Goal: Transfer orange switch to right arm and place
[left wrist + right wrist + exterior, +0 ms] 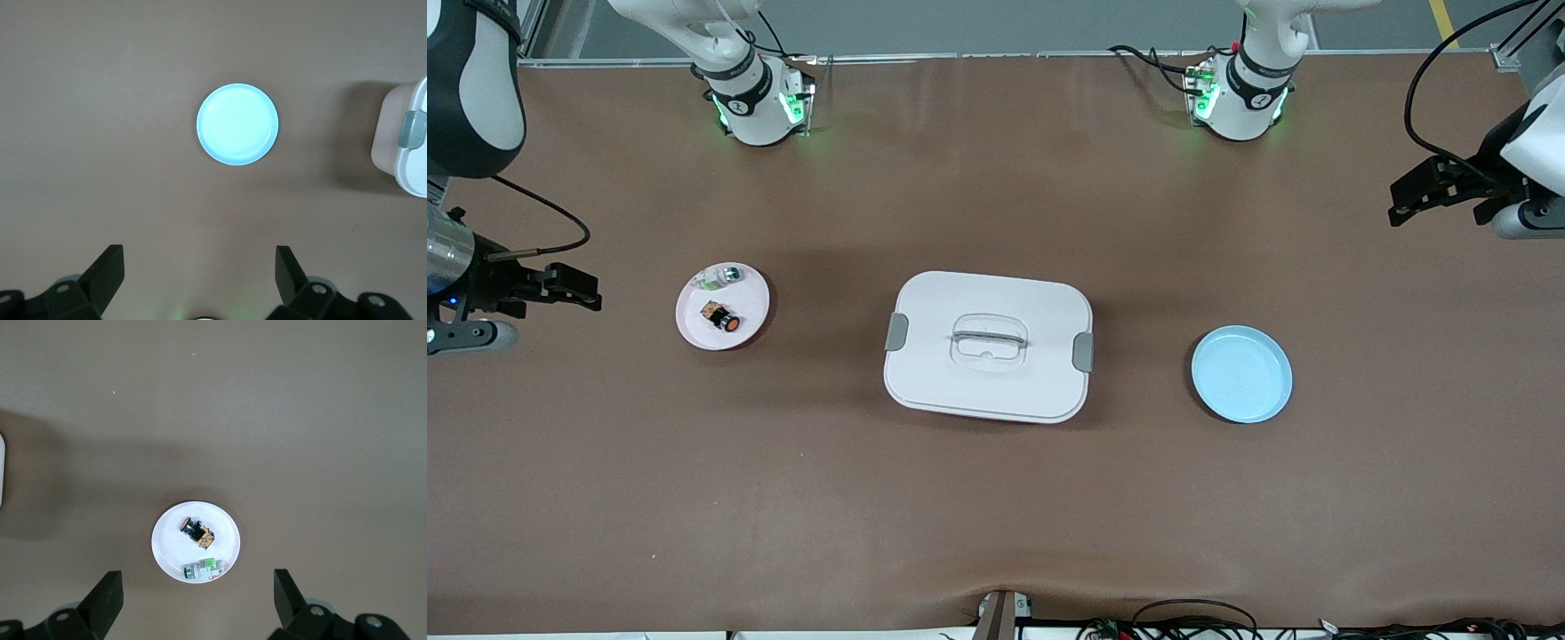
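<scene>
While both arms wait raised at the ends of the brown surface (pixel 996 498), the orange switch (pixel 719 317) lies on its side on a small white plate (pixel 694 333) toward the right arm's end, its round orange face turned toward the front camera. The right hand (pixel 574 288) hangs above the surface just out from that plate, toward the table's edge, with its fingers (pixel 107 600) spread wide and nothing between them; in the right wrist view the plate sits just ahead of the fingertips. A small clear-and-green piece (pixel 721 276) shares the plate, lying beside the switch and apart from it, farther from the front camera. The left hand (pixel 1427 191) is up over the left arm's end of the surface, its fingers (pixel 110 270) likewise wide apart and holding nothing, with an empty light blue plate (pixel 237 124) on the surface ahead of it. Between the two plates, well apart from either hand, rests a white lidded container (pixel 988 345) with grey side clips and a clear handle.
</scene>
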Motion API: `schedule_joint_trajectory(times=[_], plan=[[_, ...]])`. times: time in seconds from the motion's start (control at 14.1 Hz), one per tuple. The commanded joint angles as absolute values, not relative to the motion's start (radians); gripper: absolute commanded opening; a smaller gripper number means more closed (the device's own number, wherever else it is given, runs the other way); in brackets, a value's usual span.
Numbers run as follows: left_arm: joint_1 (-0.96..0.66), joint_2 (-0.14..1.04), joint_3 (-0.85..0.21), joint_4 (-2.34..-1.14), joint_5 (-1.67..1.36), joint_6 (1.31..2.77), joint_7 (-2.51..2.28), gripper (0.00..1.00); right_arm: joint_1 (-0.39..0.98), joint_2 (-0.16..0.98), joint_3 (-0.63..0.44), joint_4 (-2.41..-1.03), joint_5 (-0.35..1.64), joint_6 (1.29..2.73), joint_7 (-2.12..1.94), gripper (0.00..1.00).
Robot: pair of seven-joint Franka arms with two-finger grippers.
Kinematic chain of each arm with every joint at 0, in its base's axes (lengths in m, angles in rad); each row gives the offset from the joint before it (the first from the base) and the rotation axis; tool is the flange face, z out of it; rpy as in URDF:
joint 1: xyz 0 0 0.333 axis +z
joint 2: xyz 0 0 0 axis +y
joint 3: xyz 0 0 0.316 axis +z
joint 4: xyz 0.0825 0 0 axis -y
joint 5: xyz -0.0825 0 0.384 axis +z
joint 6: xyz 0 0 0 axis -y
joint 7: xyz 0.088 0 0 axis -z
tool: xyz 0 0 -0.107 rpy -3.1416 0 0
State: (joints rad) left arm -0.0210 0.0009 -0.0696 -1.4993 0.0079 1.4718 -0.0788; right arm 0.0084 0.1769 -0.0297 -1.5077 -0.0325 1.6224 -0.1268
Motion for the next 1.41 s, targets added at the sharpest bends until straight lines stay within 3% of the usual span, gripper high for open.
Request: schedule_joint_trajectory(times=[0.0, 1.34], plan=[[-0.017, -0.006, -0.067, -1.496, -0.012, 1.477, -0.064, 1.0, 0.003, 0.149, -0.018, -1.503, -0.023, 1.595, -0.123, 1.0], [-0.023, -0.009, -0.087, -1.496, 0.002, 1.45, -0.067, 1.0, -0.002, 0.127, -0.04, -1.396, -0.028, 1.517, -0.097, 1.0]])
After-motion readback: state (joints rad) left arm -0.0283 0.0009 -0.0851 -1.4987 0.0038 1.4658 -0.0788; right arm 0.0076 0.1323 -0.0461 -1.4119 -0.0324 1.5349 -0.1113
